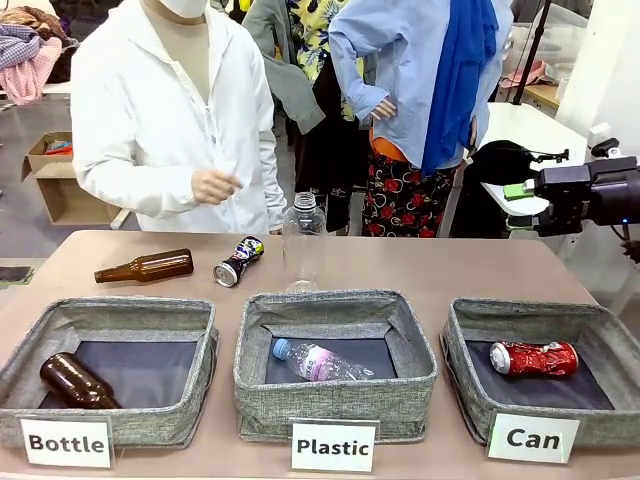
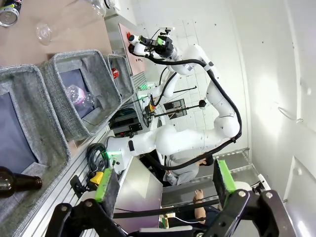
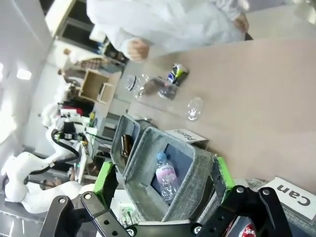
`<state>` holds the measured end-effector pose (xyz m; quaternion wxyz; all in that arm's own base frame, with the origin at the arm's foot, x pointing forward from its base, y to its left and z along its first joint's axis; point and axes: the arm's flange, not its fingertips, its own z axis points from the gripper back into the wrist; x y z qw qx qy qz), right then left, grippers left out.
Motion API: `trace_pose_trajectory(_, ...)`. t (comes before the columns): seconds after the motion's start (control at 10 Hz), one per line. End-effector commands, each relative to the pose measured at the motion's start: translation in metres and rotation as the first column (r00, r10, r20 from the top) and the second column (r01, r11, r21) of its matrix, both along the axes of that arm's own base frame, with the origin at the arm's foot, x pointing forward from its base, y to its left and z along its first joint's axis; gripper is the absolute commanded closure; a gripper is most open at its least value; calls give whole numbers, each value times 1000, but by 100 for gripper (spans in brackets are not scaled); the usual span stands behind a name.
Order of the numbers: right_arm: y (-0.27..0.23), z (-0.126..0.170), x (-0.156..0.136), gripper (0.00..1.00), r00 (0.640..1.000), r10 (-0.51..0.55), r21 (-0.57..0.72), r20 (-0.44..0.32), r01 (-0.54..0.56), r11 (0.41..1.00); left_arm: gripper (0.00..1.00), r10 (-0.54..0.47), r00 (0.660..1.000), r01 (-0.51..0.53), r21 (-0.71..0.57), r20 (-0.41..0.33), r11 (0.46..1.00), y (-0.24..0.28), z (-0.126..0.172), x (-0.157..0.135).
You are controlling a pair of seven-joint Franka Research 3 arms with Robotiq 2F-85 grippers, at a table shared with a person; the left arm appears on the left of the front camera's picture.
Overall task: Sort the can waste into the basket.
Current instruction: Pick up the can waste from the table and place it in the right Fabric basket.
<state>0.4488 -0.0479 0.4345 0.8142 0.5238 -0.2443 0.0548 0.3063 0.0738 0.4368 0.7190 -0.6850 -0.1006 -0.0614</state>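
Observation:
The shiny red crushed can [image 1: 534, 358] lies inside the grey basket [image 1: 520, 311] labelled "Can" at the front right. The black printed can [image 1: 238, 261] lies on its side on the table, far left of centre, near the person's hand [image 1: 214, 185]. My right gripper [image 1: 520, 205] hovers open above the table's right edge, behind the basket. The right wrist view has the open right gripper [image 3: 163, 180] with the black can [image 3: 177, 74] far ahead and the red can [image 3: 247, 230] low down. My left gripper [image 2: 165, 182] is open, off the table, with nothing between its fingers.
A brown glass bottle [image 1: 145, 267] lies next to the black can. A clear plastic bottle [image 1: 303, 238] stands upright at mid table. The "Bottle" bin [image 1: 110, 312] holds a brown bottle; the "Plastic" bin [image 1: 335, 303] holds a clear bottle. A person in white stands at the far side.

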Motion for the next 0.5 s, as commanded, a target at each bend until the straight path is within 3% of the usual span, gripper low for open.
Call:
trace_pose_trajectory(0.0, -5, 3, -1, 0, 1000, -8, -14, 19, 9, 1000, 0, -2, 1000, 2, -8, -3, 1000, 1, 2, -1)
trace_pose_trajectory(0.4, -5, 3, -1, 0, 1000, -8, -14, 19, 9, 1000, 0, -2, 1000, 2, -8, -3, 1000, 1, 2, -1)
